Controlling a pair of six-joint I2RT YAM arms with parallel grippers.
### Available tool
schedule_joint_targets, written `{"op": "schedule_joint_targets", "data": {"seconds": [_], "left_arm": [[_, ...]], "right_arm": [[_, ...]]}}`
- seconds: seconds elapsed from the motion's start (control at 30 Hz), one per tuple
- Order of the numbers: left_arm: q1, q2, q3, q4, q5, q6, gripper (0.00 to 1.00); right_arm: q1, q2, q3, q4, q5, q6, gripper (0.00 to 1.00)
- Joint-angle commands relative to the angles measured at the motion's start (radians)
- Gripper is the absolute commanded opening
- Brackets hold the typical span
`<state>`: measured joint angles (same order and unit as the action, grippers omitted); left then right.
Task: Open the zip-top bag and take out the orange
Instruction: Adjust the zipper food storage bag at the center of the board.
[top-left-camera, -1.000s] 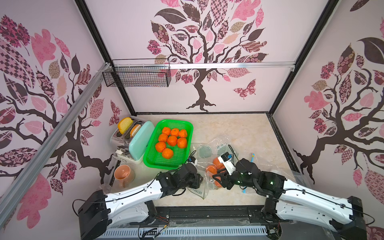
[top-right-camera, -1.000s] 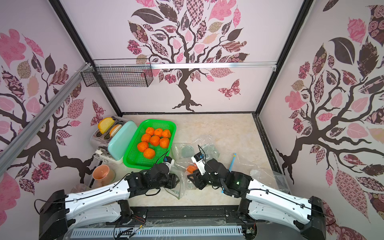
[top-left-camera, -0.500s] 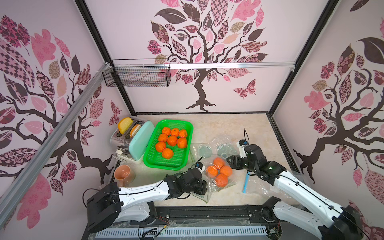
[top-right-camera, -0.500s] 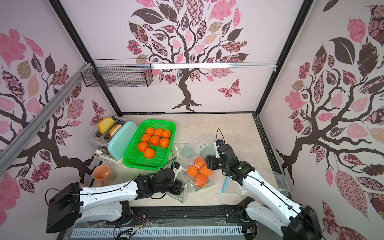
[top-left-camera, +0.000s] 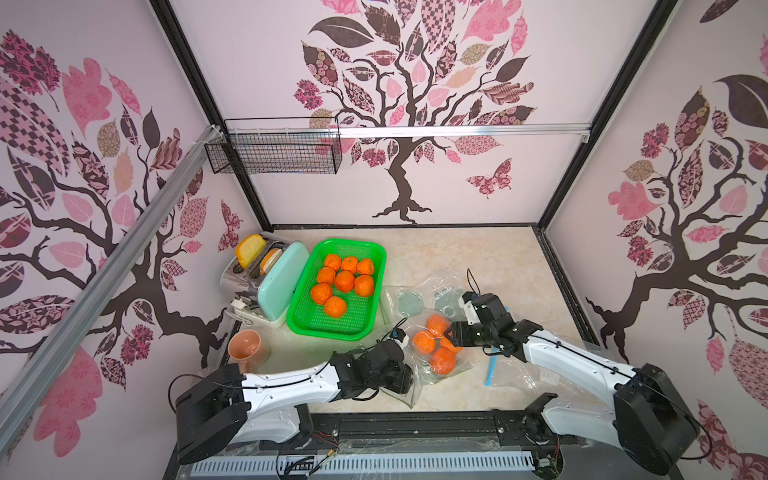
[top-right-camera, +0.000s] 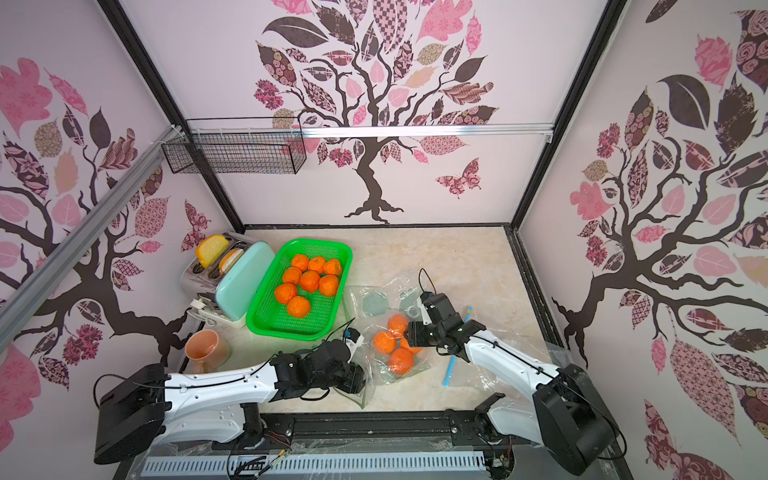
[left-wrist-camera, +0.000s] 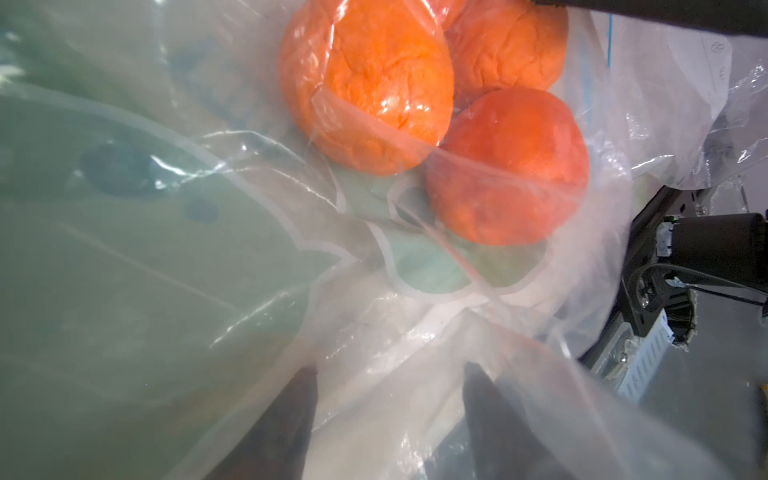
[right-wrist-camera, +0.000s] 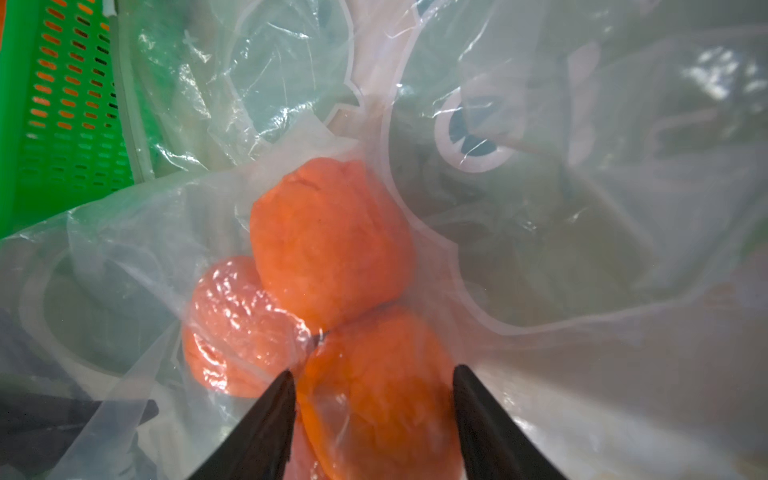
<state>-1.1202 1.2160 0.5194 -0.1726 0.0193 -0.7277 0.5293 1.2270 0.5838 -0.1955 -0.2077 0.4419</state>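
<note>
- Half a second ago my right end effector was just to the right of the zip-top bag. Now it is back at the zip-top bag, with one orange between its fingers.
- My right arm was stretched out long. Now it bends in toward the middle.
- My left end effector has slid a little nearer the front edge.
- A second ago my arms hid most of the oranges in the bag. Now four show.

You find the zip-top bag, oranges in it, near the worktop's front edge. The tray lies behind it, leftward. The toaster stands at the left edge, the cup in the front-left corner.
</note>
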Motion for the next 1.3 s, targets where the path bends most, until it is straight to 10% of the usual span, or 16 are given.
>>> {"op": "schedule_joint_targets", "data": {"seconds": [0.0,0.3,1.27], "left_arm": [[-0.002,-0.014,-0.011,0.002,-0.016,0.02,0.6],[-0.002,-0.021,-0.06,0.054,0.005,0.019,0.68],[-0.05,0.102,-0.157,0.25,0.062,0.033,0.72]], "right_arm": [[-0.003,0.029,0.018,0.037,-0.029,-0.009,0.53],[-0.002,-0.008,0.027,0.035,-0.055,-0.038,0.01],[-0.003,-0.429,0.207,-0.32,0.287,-0.103,0.0]]}}
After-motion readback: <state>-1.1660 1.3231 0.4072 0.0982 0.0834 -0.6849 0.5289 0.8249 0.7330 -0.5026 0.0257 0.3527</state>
